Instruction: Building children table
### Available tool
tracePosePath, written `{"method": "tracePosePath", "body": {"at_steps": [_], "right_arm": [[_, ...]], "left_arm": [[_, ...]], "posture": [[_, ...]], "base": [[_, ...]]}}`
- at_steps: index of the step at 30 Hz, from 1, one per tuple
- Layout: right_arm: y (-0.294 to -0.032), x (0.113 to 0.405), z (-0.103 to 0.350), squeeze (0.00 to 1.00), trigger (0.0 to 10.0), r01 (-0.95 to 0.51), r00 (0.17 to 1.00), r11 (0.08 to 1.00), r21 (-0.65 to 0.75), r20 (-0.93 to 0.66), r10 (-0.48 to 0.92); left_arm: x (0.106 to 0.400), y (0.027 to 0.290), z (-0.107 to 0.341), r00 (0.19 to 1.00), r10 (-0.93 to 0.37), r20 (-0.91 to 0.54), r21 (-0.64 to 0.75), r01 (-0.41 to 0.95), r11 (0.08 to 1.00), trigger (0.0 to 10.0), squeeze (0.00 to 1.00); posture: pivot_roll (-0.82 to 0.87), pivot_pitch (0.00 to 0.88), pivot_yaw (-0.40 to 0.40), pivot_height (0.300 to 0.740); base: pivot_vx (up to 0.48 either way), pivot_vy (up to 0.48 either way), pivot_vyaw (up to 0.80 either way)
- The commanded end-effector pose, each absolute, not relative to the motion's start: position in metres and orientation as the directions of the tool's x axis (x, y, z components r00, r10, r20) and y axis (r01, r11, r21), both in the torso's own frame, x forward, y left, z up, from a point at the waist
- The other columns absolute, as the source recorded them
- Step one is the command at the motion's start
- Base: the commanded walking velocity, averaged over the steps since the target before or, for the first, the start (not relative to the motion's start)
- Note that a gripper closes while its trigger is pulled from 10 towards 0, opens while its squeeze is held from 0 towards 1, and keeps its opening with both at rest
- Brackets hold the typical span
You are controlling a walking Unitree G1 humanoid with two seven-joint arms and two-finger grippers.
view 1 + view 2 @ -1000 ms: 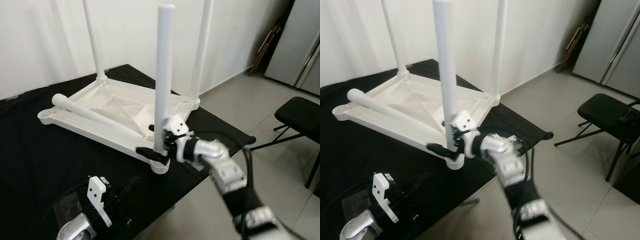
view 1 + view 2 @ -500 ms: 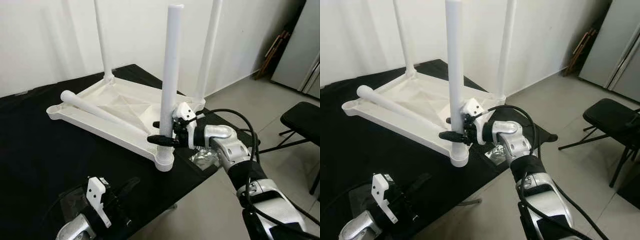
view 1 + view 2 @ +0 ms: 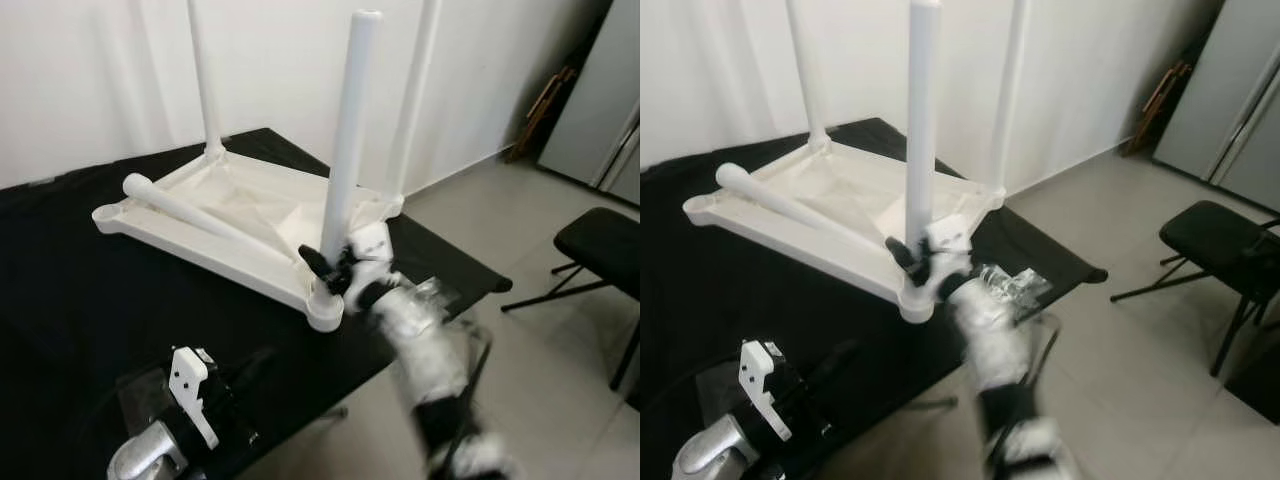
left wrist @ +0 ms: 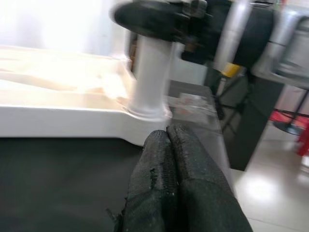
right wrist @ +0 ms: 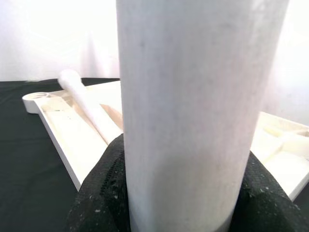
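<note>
The white table top [image 3: 258,196] lies upside down on a black cloth [image 3: 70,310]. Two legs [image 3: 205,80] [image 3: 414,100] stand in its far corners. A third leg [image 3: 346,140] stands in the near right corner socket [image 3: 325,308], leaning a little. My right gripper [image 3: 331,268] is shut on this leg just above the socket, and black fingers [image 5: 104,193] press both its sides. The right arm is blurred. A loose leg [image 3: 200,215] lies across the top. My left gripper [image 4: 167,133] is shut and holds nothing, low over the cloth near the front edge.
A clear bag of hardware [image 3: 1010,285] lies on the cloth right of the socket corner. A black chair [image 3: 600,235] stands on the tiled floor at right, with a grey door [image 3: 600,90] behind it. The cloth's edge runs close below the table top.
My right arm has swung down and in, now blurred, with its gripper still on the upright leg near the socket. The leg leans slightly more to the right. The left gripper has stayed put.
</note>
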State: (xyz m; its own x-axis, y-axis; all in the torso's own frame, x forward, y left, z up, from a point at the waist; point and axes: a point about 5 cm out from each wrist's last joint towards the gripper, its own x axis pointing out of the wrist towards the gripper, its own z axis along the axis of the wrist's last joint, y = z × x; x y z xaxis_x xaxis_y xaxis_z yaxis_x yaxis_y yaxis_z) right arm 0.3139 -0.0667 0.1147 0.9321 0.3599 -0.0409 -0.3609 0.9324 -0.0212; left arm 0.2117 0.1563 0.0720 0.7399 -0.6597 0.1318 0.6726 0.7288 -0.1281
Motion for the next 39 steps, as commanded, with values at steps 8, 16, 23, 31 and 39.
{"method": "tracePosePath", "body": {"at_steps": [8,16,23,31,39], "right_arm": [[-0.072,0.301,0.066,0.00,0.0,-0.381,0.887,0.922,-0.075,-0.312,0.341],[-0.055,0.310,0.100,1.00,10.0,-0.516,0.840,0.856,0.032,-0.179,0.512],[-0.063,0.323,0.140,0.30,10.0,-0.806,0.592,0.592,-0.027,-0.052,0.804],[-0.097,0.345,0.152,0.00,10.0,-0.909,0.417,0.400,-0.121,-0.196,0.888],[-0.109,0.362,0.171,0.00,0.0,-0.926,0.377,0.362,-0.110,-0.187,0.907]], "left_arm": [[0.214,0.156,0.073,0.727,-0.673,0.132,-0.136,0.686,0.715,10.0,0.00],[0.217,0.155,0.072,0.735,-0.664,0.137,-0.126,0.678,0.724,10.0,0.00],[0.218,0.154,0.072,0.733,-0.667,0.135,-0.124,0.680,0.723,10.0,0.00],[0.218,0.155,0.073,0.737,-0.662,0.136,-0.112,0.676,0.729,10.0,0.00],[0.218,0.154,0.073,0.736,-0.663,0.135,-0.104,0.676,0.730,10.0,0.00]], "posture": [[0.02,0.000,-0.021,0.740],[0.04,0.000,-0.032,0.740],[0.04,0.000,-0.034,0.740],[0.06,0.000,-0.035,0.740],[0.07,0.000,-0.038,0.740]], "base": [[0.000,0.000,0.00],[0.000,0.000,0.00],[0.000,0.000,0.00],[0.000,0.000,0.00],[0.000,0.000,0.00]]}}
